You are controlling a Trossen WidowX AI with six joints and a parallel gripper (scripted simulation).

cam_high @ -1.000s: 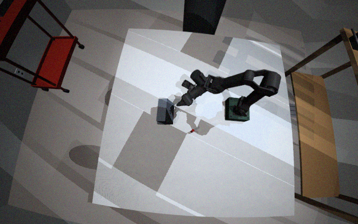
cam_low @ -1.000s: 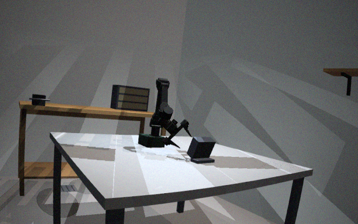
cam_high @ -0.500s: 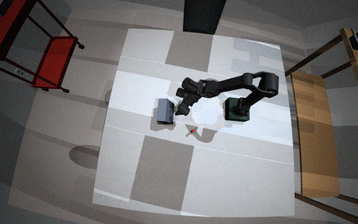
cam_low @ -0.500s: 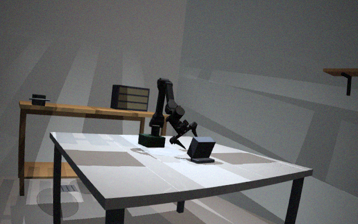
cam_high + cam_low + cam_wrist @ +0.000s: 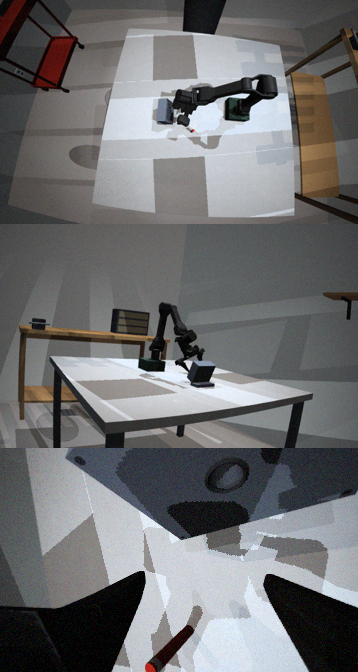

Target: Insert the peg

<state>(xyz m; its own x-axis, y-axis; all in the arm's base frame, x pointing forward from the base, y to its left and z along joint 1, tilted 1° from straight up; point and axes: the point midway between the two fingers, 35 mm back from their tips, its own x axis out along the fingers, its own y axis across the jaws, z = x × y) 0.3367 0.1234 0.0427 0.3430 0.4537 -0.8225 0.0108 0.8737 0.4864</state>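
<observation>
The peg stands on the table, with a bright red top and a dark red side; it looks round. I cannot make it out in the exterior view. The blue-grey sloped panel stands in front of the arm. Its round hole shows at the top of the wrist view. My gripper is open and empty, above the table close to the panel's face. In the wrist view the peg is at the bottom, left of the middle between the fingers.
The arm's green base block stands on the white table, across from the panel. A wooden workbench is behind the arm. A red cart stands off the table's far side. Patchy shadows cross the table.
</observation>
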